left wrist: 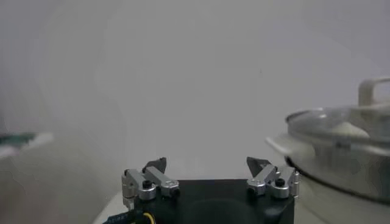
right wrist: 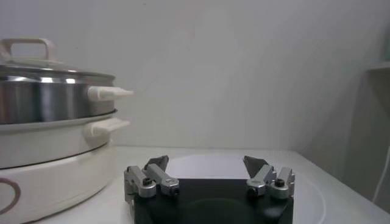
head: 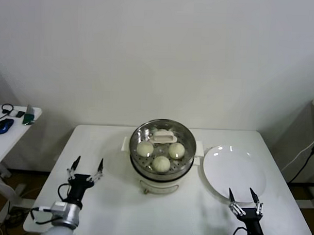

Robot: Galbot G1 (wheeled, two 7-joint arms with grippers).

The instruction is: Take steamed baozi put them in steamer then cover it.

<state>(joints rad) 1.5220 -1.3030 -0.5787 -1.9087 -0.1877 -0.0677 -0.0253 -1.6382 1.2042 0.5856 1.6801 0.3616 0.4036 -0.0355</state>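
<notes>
The steamer (head: 137, 135), a shiny steel basket on a white pot base (head: 159, 188), stands at the table's middle back. The clear glass cover (head: 173, 129) lies on it, cream handle (head: 161, 137) up. Through the glass, four steamed baozi (head: 145, 148) (head: 176, 149) (head: 161, 163) rest on the perforated floor. My left gripper (head: 89, 160) (left wrist: 205, 162) is open and empty near the front left, well clear of the steamer (left wrist: 350, 167). My right gripper (head: 241, 191) (right wrist: 206, 159) is open and empty at the front right, just before the plate. In the right wrist view the covered steamer (right wrist: 49, 100) stands off to one side.
A flat white plate (head: 235, 172) lies bare to the right of the steamer. A small side table (head: 15, 124) with dark gadgets stands off to the left. A cable (head: 305, 153) hangs beyond the table's right edge. A wall rises behind.
</notes>
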